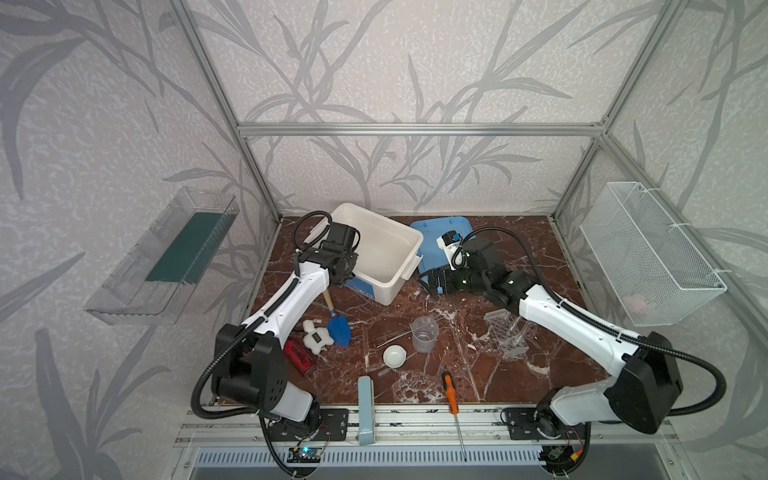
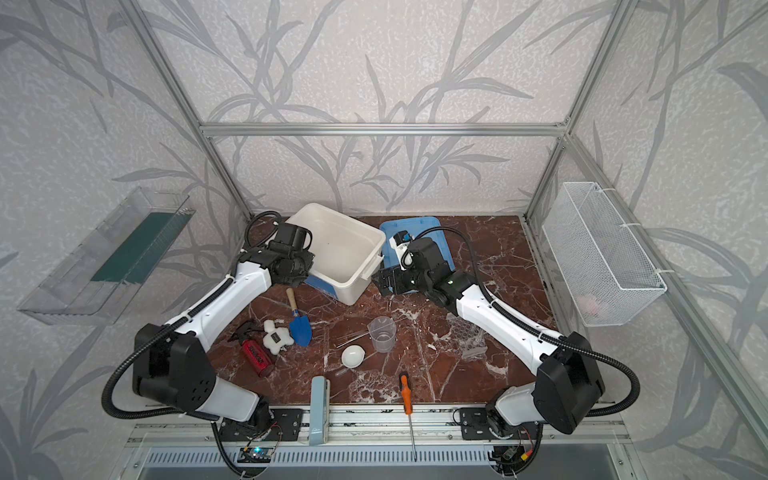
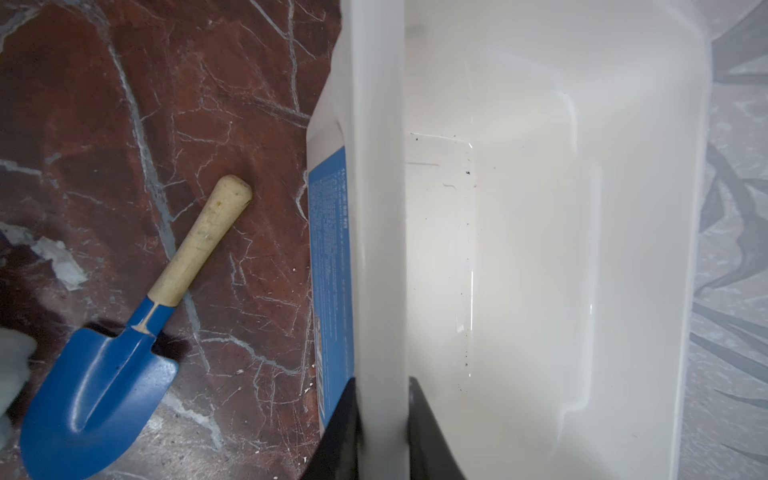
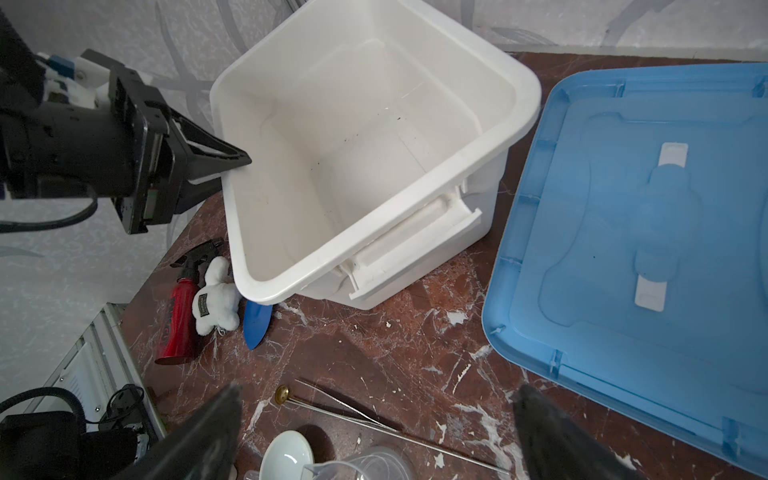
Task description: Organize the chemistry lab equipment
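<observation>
A clear beaker (image 1: 425,333), a small white dish (image 1: 394,356) and thin metal rods (image 1: 395,337) lie mid-table, with a clear honeycomb rack (image 1: 508,332) to their right under the right forearm. My left gripper (image 3: 382,382) is shut on the left wall of the white bin (image 1: 399,232); the right wrist view shows its fingers (image 4: 232,160) pinching the rim. My right gripper (image 4: 378,399) stands open with nothing between its fingers, just right of the bin and behind the rods (image 4: 374,419), dish (image 4: 286,455) and beaker (image 4: 365,463).
A blue lid (image 1: 428,230) lies behind the right gripper. A blue trowel (image 1: 338,328), white plush (image 1: 316,336) and red spray bottle (image 1: 298,356) lie front-left. An orange screwdriver (image 1: 449,392) and a pale box (image 1: 365,399) sit at the front edge. A wire basket (image 1: 648,253) hangs on the right wall.
</observation>
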Controlling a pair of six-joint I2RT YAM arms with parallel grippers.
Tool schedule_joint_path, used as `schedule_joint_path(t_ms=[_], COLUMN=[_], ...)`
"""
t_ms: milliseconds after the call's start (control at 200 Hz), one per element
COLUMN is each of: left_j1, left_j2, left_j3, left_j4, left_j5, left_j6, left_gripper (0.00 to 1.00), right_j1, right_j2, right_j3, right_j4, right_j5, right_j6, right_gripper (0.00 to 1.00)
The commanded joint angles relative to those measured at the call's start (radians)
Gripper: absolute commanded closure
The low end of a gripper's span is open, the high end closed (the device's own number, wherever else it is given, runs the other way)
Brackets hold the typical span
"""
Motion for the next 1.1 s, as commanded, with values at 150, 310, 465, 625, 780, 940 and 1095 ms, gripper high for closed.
schedule_joint_path(t_ms=[150, 310, 465, 625, 780, 940, 1095], left_j1=[-0.066, -0.109, -0.152, -0.219, -0.274, -0.285, -0.291], left_j2=[-0.024, -0.059, -0.113, -0.12, -0.083, -0.04, -0.015], left_j3=[-0.064, -0.121, -0.162, -0.143, -0.151, -0.174, -0.128], left_j4=[0.167, 0.184, 0.21, 0.205, 0.248, 0.252, 0.215], left_j5=[-0.082, -0.107, -0.138, -0.09, -0.034, 0.009, -0.025], left_j6=[-0.179, -0.246, -0.235, -0.248, -0.269, -0.327, -0.354], left_gripper=[0.75, 0.64, 0.44, 0.35, 0.33, 0.47, 0.55], right_j1=[0.005, 0.006, 0.005, 0.005, 0.001, -0.007, -0.008], right_j2=[-0.019, -0.028, -0.039, -0.061, -0.11, -0.143, -0.147], right_j3=[0.022, 0.021, 0.019, 0.008, -0.017, -0.032, -0.035], right_j4=[0.007, -0.011, -0.019, -0.017, -0.018, -0.026, -0.033], right_j5=[0.029, 0.044, 0.055, 0.087, 0.135, 0.148, 0.153], right_j6=[0.001, -0.009, -0.014, -0.015, -0.016, -0.018, -0.018], right_gripper=[0.0, 0.0, 0.0, 0.0, 0.0, 0.0, 0.0])
